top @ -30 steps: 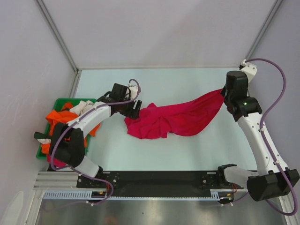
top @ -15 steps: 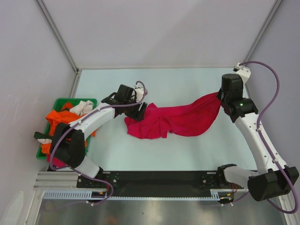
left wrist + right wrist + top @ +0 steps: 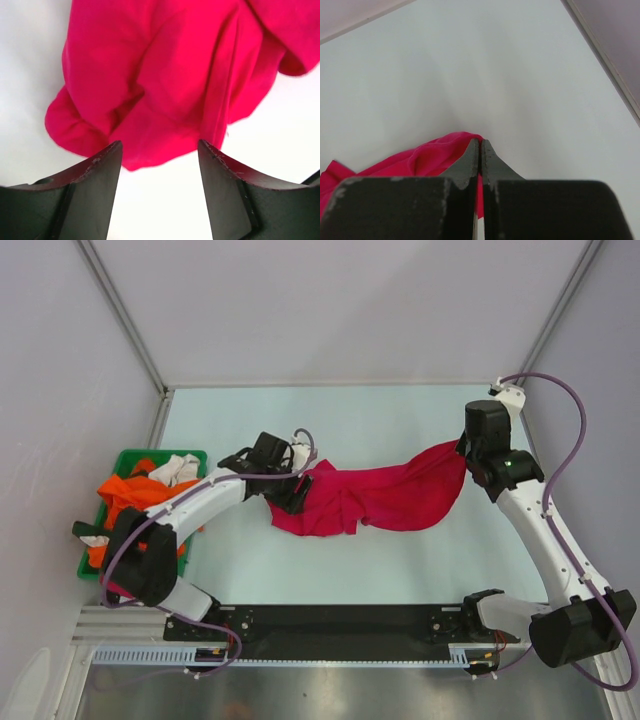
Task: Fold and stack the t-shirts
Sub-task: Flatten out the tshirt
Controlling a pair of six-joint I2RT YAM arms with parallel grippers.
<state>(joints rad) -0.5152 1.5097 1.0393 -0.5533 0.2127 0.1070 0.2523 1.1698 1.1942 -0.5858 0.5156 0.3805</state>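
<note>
A crimson-pink t-shirt (image 3: 370, 498) lies crumpled across the middle of the table, its right end lifted. My right gripper (image 3: 463, 448) is shut on that right corner; in the right wrist view the cloth (image 3: 420, 160) is pinched between the closed fingertips of the gripper (image 3: 480, 143). My left gripper (image 3: 293, 492) hovers at the shirt's left end, open. In the left wrist view the gripper (image 3: 160, 145) has its fingers wide apart, with the shirt's bunched edge (image 3: 165, 75) just beyond and between the tips. Orange t-shirts (image 3: 125, 495) are heaped in the tray.
A green plastic tray (image 3: 150, 453) stands at the table's left edge, with a white cloth (image 3: 180, 468) on top of the orange heap. Walls with metal posts close in the back and both sides. The black rail with the arm bases runs along the near edge.
My left gripper has shifted a little toward the near edge over the shirt's left end, its jaws narrowing slightly. My right gripper has shifted a little left, still holding the corner.
</note>
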